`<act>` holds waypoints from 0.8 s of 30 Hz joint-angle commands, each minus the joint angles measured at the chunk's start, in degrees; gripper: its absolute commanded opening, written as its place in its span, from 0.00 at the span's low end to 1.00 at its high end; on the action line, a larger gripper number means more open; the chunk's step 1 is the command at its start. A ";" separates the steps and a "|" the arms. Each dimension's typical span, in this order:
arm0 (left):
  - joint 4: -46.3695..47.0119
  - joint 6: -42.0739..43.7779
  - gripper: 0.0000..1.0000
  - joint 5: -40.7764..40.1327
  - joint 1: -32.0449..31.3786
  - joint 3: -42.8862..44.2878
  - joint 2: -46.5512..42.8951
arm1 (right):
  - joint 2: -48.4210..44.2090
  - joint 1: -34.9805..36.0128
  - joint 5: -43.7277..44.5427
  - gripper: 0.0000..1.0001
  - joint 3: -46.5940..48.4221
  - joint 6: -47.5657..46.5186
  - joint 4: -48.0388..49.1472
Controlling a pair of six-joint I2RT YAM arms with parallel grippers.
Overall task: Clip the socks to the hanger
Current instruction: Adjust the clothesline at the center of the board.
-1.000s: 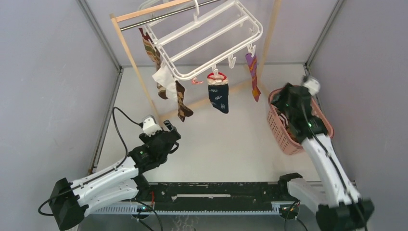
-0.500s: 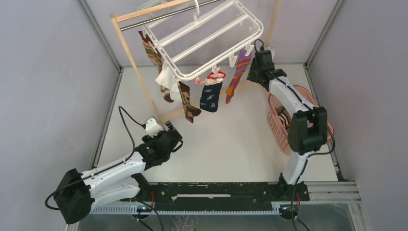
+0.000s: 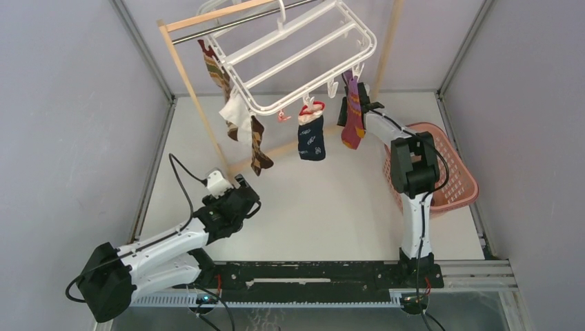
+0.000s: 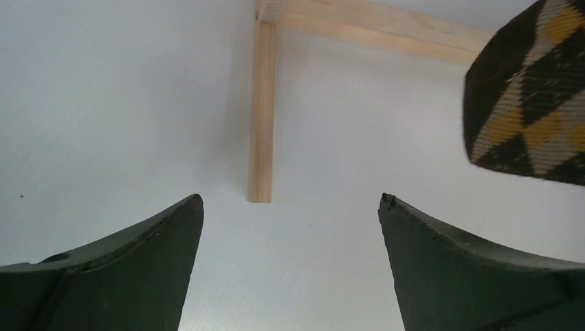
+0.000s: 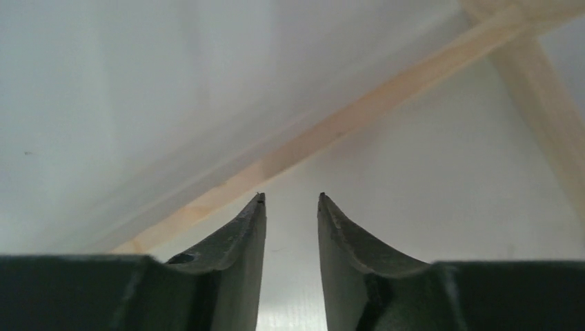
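Note:
The white hanger [image 3: 296, 52] hangs from the wooden rack's rod. Clipped to it are a striped sock [image 3: 212, 69], a brown argyle sock [image 3: 257, 143], a navy sock with a red-white cuff [image 3: 312, 136] and a purple-red sock [image 3: 354, 116]. My right gripper [image 3: 343, 112] is low right beside the purple-red sock. Its jaws stand a narrow gap apart with nothing between them [image 5: 291, 200]. My left gripper [image 3: 247, 198] is low over the table, wide open and empty [image 4: 290, 200]. The argyle sock's toe [image 4: 531, 96] hangs ahead to its right.
A pink basket [image 3: 461, 181] stands at the right behind my right arm's elbow. The wooden rack's foot [image 4: 262, 117] and base beam [image 5: 310, 138] lie on the white floor. A white cloth [image 3: 234, 110] also hangs from the hanger.
My right arm has swung from over the pink basket down to the purple-red sock. That sock swung left and has come back to hang. The left arm has barely moved.

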 commanded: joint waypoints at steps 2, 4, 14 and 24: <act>0.98 -0.06 1.00 1.12 0.56 -2.77 -0.69 | 1.25 1.87 -1.73 0.33 4.93 0.60 7.98; 0.85 -0.41 1.00 1.86 0.52 -3.46 -1.41 | 3.86 2.00 -1.96 0.23 8.14 0.74 6.98; 0.54 -1.93 1.00 3.04 0.56 -4.84 -2.44 | 15.50 2.08 -2.36 0.13 21.13 0.06 -1.06; 2.93 -1.61 1.00 2.89 1.69 -1.07 4.32 | 15.93 1.69 -3.35 0.12 22.07 -2.84 -6.74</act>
